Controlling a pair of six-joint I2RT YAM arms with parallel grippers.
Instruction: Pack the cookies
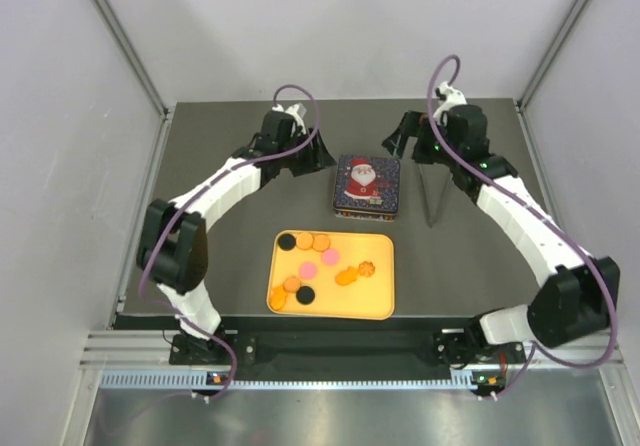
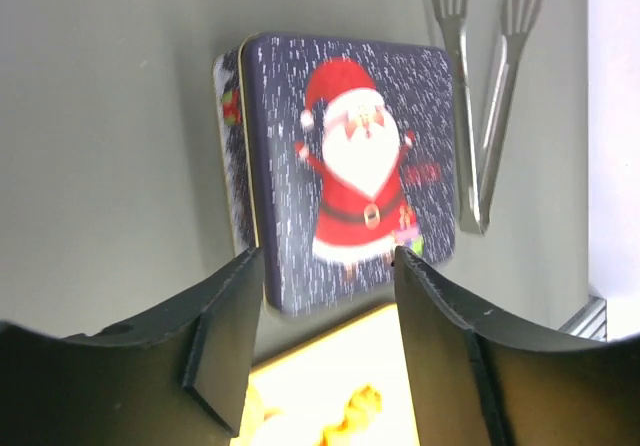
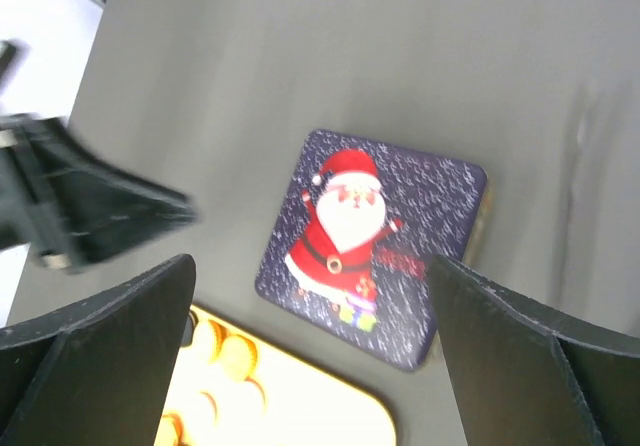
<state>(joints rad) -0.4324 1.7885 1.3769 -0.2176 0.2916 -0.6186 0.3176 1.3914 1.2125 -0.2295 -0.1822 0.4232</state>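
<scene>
The cookies [image 1: 304,240] lie loose on a yellow tray [image 1: 372,296]: orange, pink and black rounds, with two scalloped orange ones [image 1: 356,272] towards the right. A dark blue Santa tin [image 1: 367,186] sits lid-on just behind the tray. My left gripper [image 1: 316,158] hangs open to the tin's left, empty. My right gripper [image 1: 398,138] hangs wide open behind the tin's right corner, also empty. The left wrist view looks past the left gripper [image 2: 328,266] at the tin [image 2: 350,166] and the tray [image 2: 330,356]. The right wrist view shows the right gripper [image 3: 310,266], the tin [image 3: 370,246] and cookies [image 3: 225,351].
Metal tongs [image 1: 432,196] lie on the dark mat right of the tin, also in the left wrist view as tongs [image 2: 480,96]. White walls enclose the table on three sides. The mat's near edge meets a metal rail by the arm bases.
</scene>
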